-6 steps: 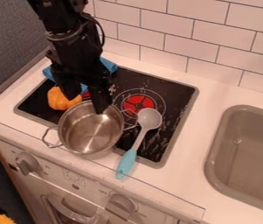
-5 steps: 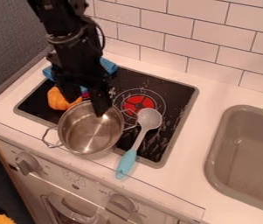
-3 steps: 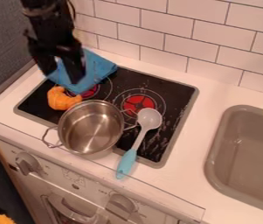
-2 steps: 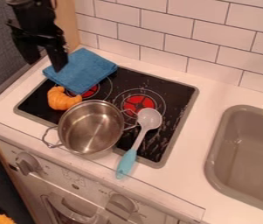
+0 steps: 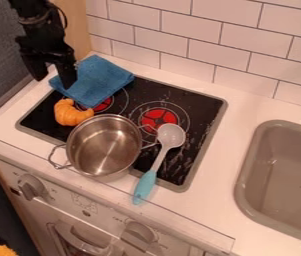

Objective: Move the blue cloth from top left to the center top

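Note:
My gripper (image 5: pixel 52 80) hangs at the upper left with its two fingers spread apart and nothing between them. The blue cloth (image 5: pixel 100 81) lies flat at the stove's back left corner, partly on the white counter and partly over the rear left burner. One fingertip stands in front of the cloth's left edge in the view; whether it touches the cloth I cannot tell.
An orange croissant-like toy (image 5: pixel 70 114) sits just below the cloth. A steel pot (image 5: pixel 104 148) stands on the front left of the stove (image 5: pixel 191 111). Beside it lies a spoon with a blue handle (image 5: pixel 145 186). The sink (image 5: pixel 279 175) is at the right.
The gripper has moved from above the pot up and left to the cloth's left side, then slightly down. The cloth, which the arm had largely hidden, has come into sight.

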Tool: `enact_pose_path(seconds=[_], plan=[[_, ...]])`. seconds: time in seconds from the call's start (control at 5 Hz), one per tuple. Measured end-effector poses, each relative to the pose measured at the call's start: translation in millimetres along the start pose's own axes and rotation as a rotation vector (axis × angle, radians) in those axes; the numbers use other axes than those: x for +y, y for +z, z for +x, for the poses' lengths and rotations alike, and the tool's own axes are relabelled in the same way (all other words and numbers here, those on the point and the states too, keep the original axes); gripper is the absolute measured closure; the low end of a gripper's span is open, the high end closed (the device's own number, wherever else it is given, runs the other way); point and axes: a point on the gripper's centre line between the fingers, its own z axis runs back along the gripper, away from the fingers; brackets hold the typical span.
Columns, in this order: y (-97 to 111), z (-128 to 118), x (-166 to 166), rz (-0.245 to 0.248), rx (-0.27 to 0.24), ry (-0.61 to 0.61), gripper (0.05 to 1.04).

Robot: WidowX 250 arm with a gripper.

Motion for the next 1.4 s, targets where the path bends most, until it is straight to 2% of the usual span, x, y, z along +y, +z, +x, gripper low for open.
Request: enact_pose_path(seconds=[0.2,0.4,0.8,1.0,1.2,1.4], plan=[[-17,13,-5,0.040,-0.035,0.044,0.084],[-22,28,-15,0.062,-0.036,0.006,0.084],[-32,29,-49,0.061,0.022,-0.037,0.084],[-32,22,-68,0.031,0.013,-0.018,0.084],[-30,16,-111,-0.027,0.007,-0.039,0.084],[-27,23,-158,-0.074,0.012,-0.084,0.084]])
